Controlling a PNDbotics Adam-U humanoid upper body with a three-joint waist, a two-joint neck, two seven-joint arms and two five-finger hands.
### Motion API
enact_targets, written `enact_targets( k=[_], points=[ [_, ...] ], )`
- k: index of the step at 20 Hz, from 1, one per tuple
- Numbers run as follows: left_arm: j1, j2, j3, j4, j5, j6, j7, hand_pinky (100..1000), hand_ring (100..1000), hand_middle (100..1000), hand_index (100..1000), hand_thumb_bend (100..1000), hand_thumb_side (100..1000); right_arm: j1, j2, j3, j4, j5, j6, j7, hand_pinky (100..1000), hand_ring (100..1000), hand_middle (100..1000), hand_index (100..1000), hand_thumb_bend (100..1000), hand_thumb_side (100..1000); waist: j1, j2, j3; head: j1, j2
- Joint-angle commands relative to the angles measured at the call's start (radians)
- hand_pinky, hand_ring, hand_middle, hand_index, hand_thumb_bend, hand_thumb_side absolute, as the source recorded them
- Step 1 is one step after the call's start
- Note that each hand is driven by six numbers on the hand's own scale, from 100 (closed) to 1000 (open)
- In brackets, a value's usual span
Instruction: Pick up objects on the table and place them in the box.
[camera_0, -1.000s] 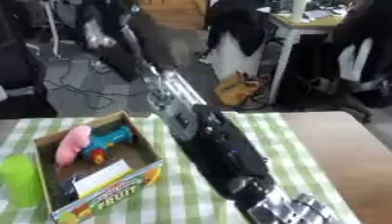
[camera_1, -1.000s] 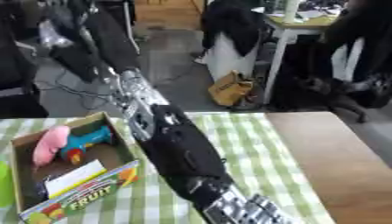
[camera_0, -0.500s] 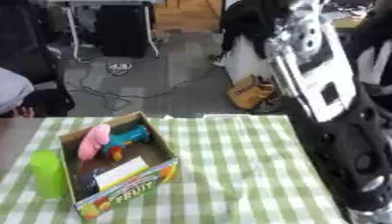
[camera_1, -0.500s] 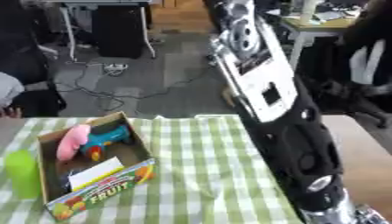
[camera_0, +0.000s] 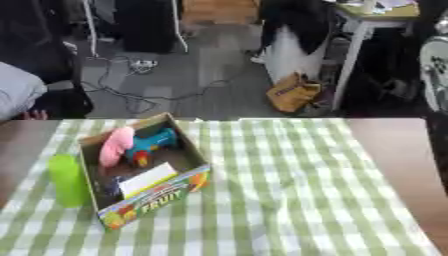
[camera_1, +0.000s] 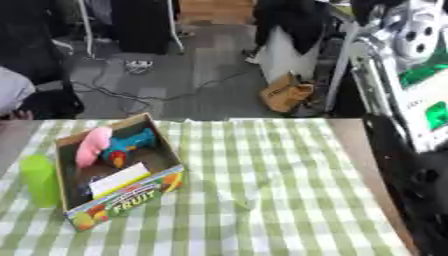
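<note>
Black right arm (camera_1: 411, 150) upright — handless view.

Both head eyes look steeply down and forward across the checked desk (camera_0: 289, 190) toward the room floor; they share the box (camera_0: 144, 170), the right eye set slightly rightward.
</note>
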Motion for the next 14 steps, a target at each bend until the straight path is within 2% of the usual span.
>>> enact_targets(
  k=[1, 3, 8, 11, 14],
  points=[
    [-0.002, 0.032, 0.014, -0.013, -0.006, 0.001, 0.009, 905, 919, 882, 898, 211, 1000, 0.048, -0.046, -0.053, -0.019, -0.043, -0.066, -0.015, 757, 842, 904, 976, 100, 1000, 0.015, -0.031, -0.011, 0.021, 0.002],
    [0.004, 0.033, 0.017, -0.013, -0.008, 0.004, 0.011, 906, 920, 884, 900, 210, 1000, 0.103, -0.049, -0.089, -0.019, -0.059, -0.112, -0.023, 757, 846, 907, 975, 100, 1000, 0.016, -0.029, -0.025, 0.032, 0.002],
    [0.020, 0.035, 0.027, -0.013, -0.014, 0.016, 0.016, 910, 924, 892, 908, 209, 1000, 0.278, -0.022, -0.176, -0.019, -0.075, -0.270, -0.028, 769, 867, 938, 997, 100, 1000, 0.020, -0.026, -0.060, 0.054, 0.011],
    [0.026, 0.032, 0.030, -0.013, -0.015, 0.023, 0.012, 915, 928, 902, 920, 210, 1000, 0.335, 0.020, -0.212, -0.019, -0.036, -0.349, -0.021, 798, 894, 969, 1000, 100, 1000, 0.024, -0.026, -0.072, 0.062, 0.014],
    [0.028, 0.029, 0.032, -0.013, -0.015, 0.026, 0.007, 916, 929, 904, 924, 214, 1000, 0.363, 0.060, -0.230, -0.019, 0.035, -0.391, -0.025, 814, 910, 981, 1000, 100, 1000, 0.027, -0.027, -0.076, 0.065, 0.013]
  ],
)
